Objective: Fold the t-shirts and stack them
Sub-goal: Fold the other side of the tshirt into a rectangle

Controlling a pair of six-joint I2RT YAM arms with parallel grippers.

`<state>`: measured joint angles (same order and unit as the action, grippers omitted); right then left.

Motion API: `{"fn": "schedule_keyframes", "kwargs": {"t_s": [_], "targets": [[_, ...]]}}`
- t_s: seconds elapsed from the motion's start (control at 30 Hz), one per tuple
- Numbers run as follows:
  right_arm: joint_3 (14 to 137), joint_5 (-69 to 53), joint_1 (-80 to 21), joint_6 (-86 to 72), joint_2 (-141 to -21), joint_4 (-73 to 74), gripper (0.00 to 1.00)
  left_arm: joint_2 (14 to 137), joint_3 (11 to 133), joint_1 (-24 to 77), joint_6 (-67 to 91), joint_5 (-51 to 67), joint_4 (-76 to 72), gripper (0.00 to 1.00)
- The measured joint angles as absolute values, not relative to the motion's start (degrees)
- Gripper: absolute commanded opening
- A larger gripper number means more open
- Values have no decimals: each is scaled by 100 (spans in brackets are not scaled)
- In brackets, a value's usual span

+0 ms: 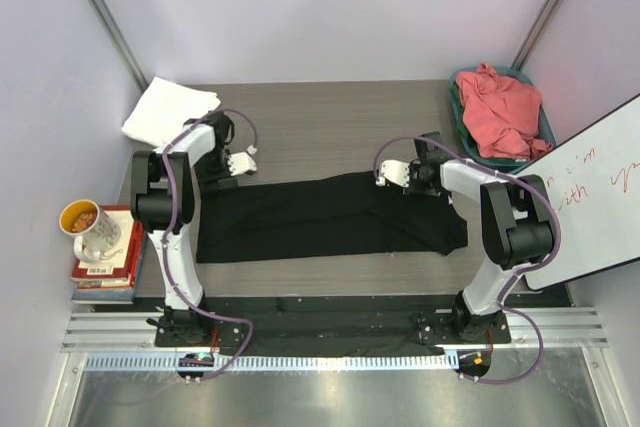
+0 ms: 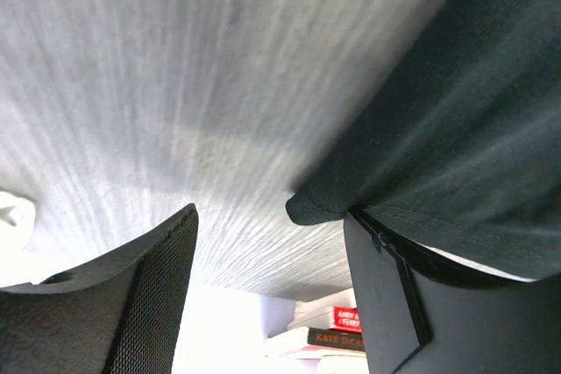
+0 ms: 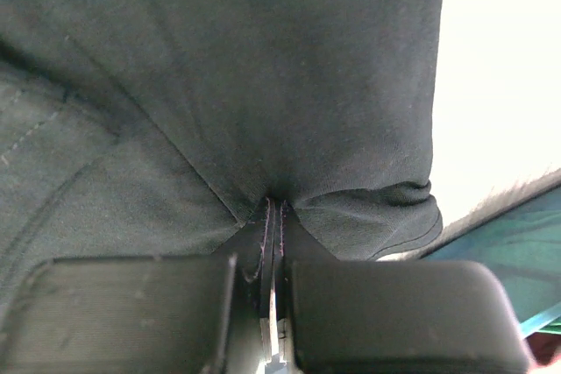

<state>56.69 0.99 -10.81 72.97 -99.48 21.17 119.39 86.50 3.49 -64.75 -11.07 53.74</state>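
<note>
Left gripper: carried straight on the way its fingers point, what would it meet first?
Probably the bare tabletop seen past the open left gripper; the black t-shirt has a corner beside one finger, so it might brush cloth first.

A grey wood-grain surface (image 1: 320,122) fills the middle. Off its left edge, a stack of books (image 1: 108,265) carries a patterned mug (image 1: 93,230) (something orange inside). A teal tray (image 1: 457,102) sits at the far right corner. A whiteboard (image 1: 595,197) with red scribbles juts in from the right. A metal rail (image 1: 320,332) runs along the near edge.
</note>
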Motion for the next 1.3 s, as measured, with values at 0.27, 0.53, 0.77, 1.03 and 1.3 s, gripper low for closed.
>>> {"fn": "schedule_keyframes", "kwargs": {"t_s": [0.27, 0.53, 0.77, 1.03, 1.3], "targets": [[5579, 169, -1081, 7500, -9935, 1938, 1, 11898, 8523, 390, -6316, -1586, 4772, 67], [5531, 189, -1081, 7526, -9913, 1863, 1, 11887, 8503, 388, -6193, -1754, 4069, 69], [5494, 189, -1081, 7500, -9889, 1817, 3, 11751, 8416, 370, -6182, -1601, 3848, 69], [5806, 185, -1074, 7008, -9889, 1964, 17, 11502, 8460, 362, -5983, -1651, 3741, 72], [7824, -996, -1048, 6112, -9889, 3675, 24, 10702, 8488, 381, -5920, -1129, 4005, 72]]}}
